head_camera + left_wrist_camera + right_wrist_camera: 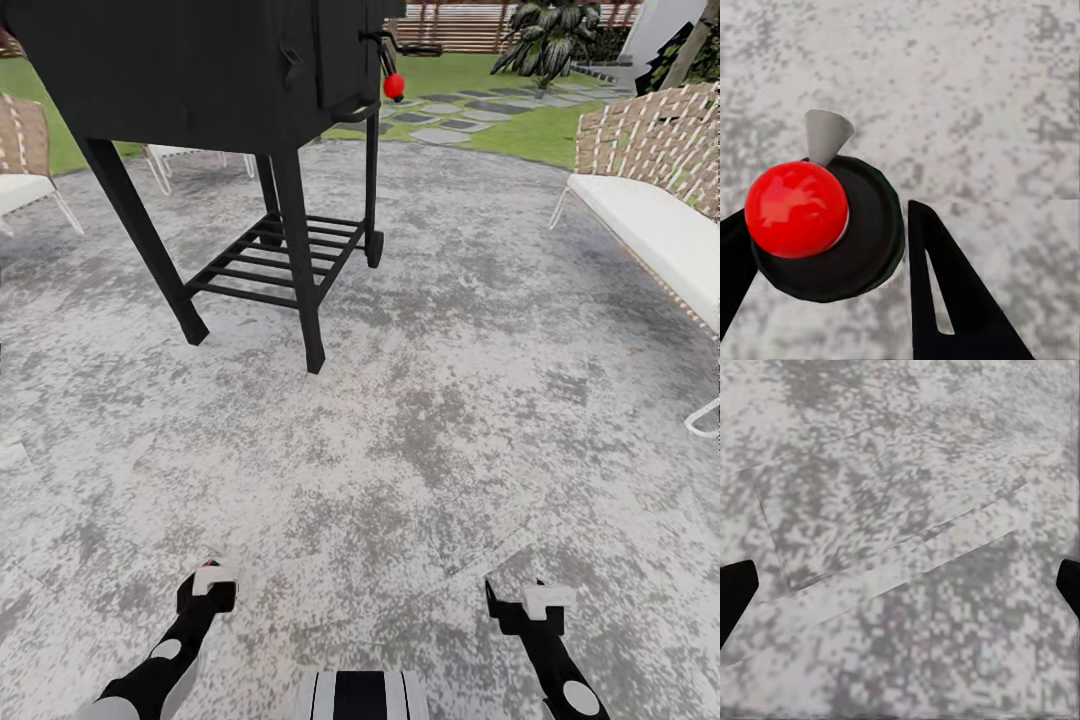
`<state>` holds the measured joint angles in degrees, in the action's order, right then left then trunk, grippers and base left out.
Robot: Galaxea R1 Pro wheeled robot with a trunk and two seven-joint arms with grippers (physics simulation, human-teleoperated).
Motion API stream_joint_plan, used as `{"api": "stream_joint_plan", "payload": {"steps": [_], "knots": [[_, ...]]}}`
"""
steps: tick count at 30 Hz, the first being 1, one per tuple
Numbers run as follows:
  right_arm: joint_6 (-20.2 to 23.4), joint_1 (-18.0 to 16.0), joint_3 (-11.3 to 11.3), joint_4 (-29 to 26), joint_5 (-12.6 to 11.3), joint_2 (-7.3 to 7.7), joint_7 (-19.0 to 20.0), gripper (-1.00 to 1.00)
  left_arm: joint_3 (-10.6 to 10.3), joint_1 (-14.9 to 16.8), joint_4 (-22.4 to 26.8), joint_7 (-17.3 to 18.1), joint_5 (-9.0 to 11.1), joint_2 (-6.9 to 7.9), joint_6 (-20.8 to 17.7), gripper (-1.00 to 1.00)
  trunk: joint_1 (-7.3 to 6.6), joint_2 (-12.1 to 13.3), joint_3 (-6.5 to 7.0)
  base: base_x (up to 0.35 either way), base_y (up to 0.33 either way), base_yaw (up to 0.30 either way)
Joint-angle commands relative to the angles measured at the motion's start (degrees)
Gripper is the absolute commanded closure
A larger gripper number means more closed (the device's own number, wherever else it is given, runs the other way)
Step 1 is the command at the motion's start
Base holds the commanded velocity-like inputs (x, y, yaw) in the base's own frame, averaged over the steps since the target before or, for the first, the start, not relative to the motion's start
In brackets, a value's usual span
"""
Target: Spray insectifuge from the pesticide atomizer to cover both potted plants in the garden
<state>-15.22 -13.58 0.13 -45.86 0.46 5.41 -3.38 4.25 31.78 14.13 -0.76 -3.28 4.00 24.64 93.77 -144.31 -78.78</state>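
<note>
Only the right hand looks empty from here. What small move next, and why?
Probably roll forward to the right of the black grill, toward the lawn. The left gripper has a red-topped object between its fingers, and the right gripper hangs over bare grey paving and holds nothing. The grill blocks the way ahead on the left, a white bench edges the right, and stepping stones lead on.

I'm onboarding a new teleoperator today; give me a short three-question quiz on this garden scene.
1. True or false: the black grill stands on the grey paved patio.
2. What colour is the knob on the grill's side?
3. The white-cushioned bench is on the robot's: A) left B) right

Key: 1 true; 2 red; 3 B
</note>
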Motion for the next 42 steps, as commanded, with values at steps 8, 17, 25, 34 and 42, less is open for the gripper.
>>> {"api": "stream_joint_plan", "payload": {"steps": [8,17,25,34,42], "knots": [[-5.11,0.84,-0.08,12.41,-0.08,0.28,-0.31,-1.0,0.44,-9.15,0.15,-2.9,-0.07,0.14,0.98,1.0,-0.22,0.1,2.45,0.0,0.0,0.0],[-19.96,1.09,-0.41,25.99,-0.12,-0.1,-0.31,-1.0,1.27,-12.75,0.1,-7.5,0.03,0.14,4.08,1.0,-0.45,0.22,5.23,0.0,0.0,0.0],[-20.54,1.1,-0.48,26.55,-0.1,-0.23,-0.31,-1.0,1.37,-13.09,0.25,-7.68,0.1,0.2,4.51,1.0,-0.66,0.32,7.7,0.0,0.0,0.0],[-20.55,1.1,-0.35,26.57,-0.17,-0.5,-0.12,-1.0,1.37,-13.14,0.38,-7.68,0.12,0.19,4.52,1.0,-0.89,0.44,9.76,0.0,0.0,0.0],[-20.55,1.1,-0.16,26.68,0.07,-0.49,-0.03,-1.0,1.3,-13.15,0.09,-7.67,0.12,-0.1,4.48,1.0,-1.09,0.55,11.54,0.0,0.0,0.0]]}}
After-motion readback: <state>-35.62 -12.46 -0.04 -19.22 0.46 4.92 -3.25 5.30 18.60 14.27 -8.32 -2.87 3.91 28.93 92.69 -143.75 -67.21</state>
